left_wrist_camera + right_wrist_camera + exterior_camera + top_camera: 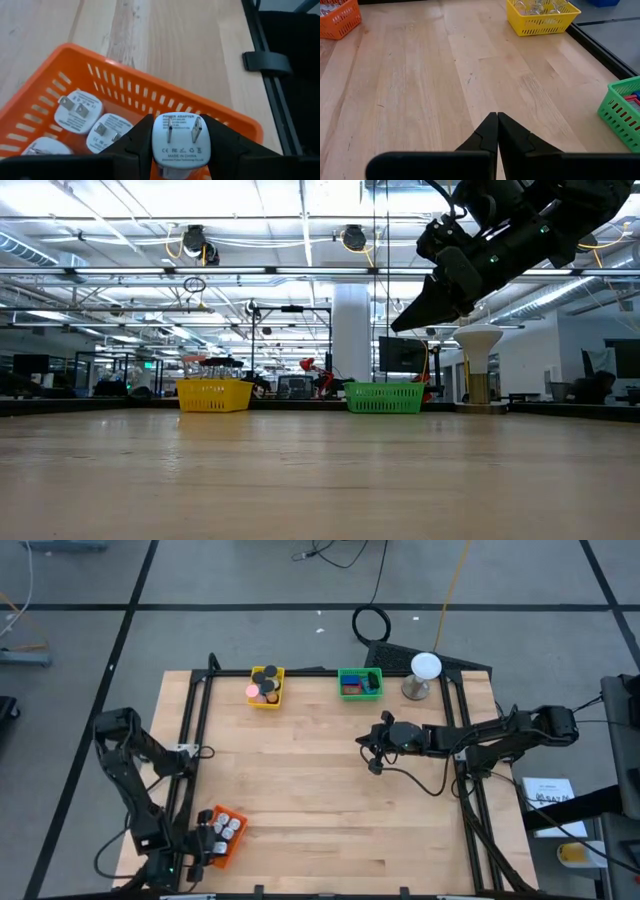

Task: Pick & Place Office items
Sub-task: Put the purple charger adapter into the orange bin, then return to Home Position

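Sorting looks nearly finished: left claw (pixel 181 150) clamped on a white plug adapter (pixel 180 141) over the orange basket (pixel 226 845) at seven o'clock, four more adapters inside; right claw (pixel 497 131) pinched together, empty, hovering mid-surface (pixel 320 790); nothing loose on the wood.

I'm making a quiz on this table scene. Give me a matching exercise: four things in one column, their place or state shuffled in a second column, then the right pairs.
Things:
1. left gripper
2. right gripper
3. yellow basket
4. white ball on a grey stand

Places or states:
A. shut on nothing, above the bare middle of the table
B. at the far right corner, beside the green basket
C. shut on a white power adapter over the orange basket
D. at the far edge, holding black discs and a pink round piece

Pairs: 1-C, 2-A, 3-D, 4-B
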Controlling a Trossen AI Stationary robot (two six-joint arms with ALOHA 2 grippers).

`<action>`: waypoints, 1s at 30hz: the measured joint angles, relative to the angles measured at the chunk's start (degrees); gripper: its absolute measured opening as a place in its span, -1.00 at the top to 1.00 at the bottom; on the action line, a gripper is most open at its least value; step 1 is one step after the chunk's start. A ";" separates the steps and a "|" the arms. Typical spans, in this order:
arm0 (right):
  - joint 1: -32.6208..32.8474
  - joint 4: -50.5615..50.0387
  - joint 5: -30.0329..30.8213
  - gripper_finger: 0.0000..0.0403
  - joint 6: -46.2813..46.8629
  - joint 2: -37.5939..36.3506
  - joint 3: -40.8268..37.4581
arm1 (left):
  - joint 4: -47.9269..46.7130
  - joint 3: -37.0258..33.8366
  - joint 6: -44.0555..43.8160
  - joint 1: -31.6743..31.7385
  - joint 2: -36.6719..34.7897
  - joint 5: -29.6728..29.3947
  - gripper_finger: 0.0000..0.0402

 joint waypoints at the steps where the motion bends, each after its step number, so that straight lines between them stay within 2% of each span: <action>1: 0.00 0.00 0.00 1.00 0.00 0.00 0.00 | 0.09 0.00 -0.20 0.00 0.39 0.00 0.33; 3: 0.00 0.00 0.00 1.00 0.00 0.00 0.00 | 0.44 0.00 -0.15 0.02 0.96 0.02 0.31; 8: 0.00 0.00 0.00 1.00 0.00 0.00 0.00 | 0.88 0.00 -0.17 0.11 1.14 0.07 0.10; 11: 0.00 0.00 0.00 1.00 0.00 0.00 0.00 | 0.86 0.00 -0.15 0.11 1.14 0.07 0.07; 19: 0.00 0.00 0.00 1.00 0.00 0.00 0.00 | 0.74 0.00 0.71 0.11 0.40 1.04 0.27; 24: 0.00 0.00 0.00 1.00 0.00 0.00 0.00 | -0.56 0.00 4.97 0.83 -5.17 -0.09 0.42; 27: 0.00 0.08 0.00 1.00 -0.01 0.00 0.00 | -2.34 0.00 11.11 3.12 -9.90 -1.52 0.53; 30: 0.00 0.84 0.00 1.00 -0.42 0.00 0.00 | -0.83 -0.95 21.87 7.89 -14.50 -1.43 0.68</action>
